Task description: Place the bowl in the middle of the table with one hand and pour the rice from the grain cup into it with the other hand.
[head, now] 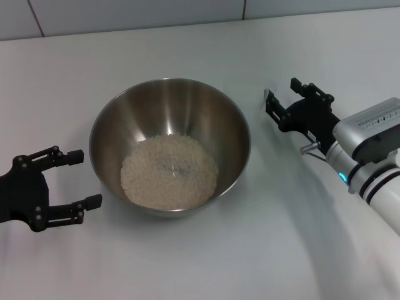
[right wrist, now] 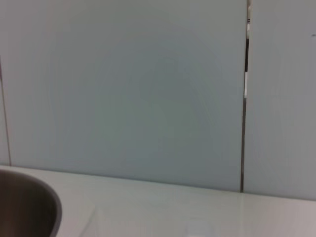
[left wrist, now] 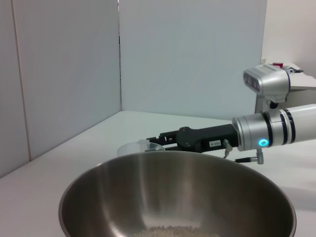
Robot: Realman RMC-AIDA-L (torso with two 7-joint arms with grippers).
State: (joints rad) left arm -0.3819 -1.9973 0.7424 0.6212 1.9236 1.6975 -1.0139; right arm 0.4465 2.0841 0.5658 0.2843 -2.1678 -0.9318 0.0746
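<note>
The steel bowl [head: 169, 106] stands in the middle of the white table [head: 187, 262] with a pale heap of rice [head: 169, 172] in its bottom. It also shows in the left wrist view [left wrist: 177, 192]. My left gripper [head: 89, 178] is open and empty just left of the bowl, not touching it. My right gripper [head: 281, 92] is low over the table right of the bowl, its fingers spread. In the left wrist view the clear grain cup [left wrist: 134, 147] stands upright and empty at the right gripper's [left wrist: 157, 141] fingertips, beyond the bowl's rim.
White wall panels [head: 125, 15] close off the far edge of the table. The right wrist view shows only the wall, bare tabletop and the bowl's rim [right wrist: 29, 207]. My right arm [head: 369, 162] reaches in from the right.
</note>
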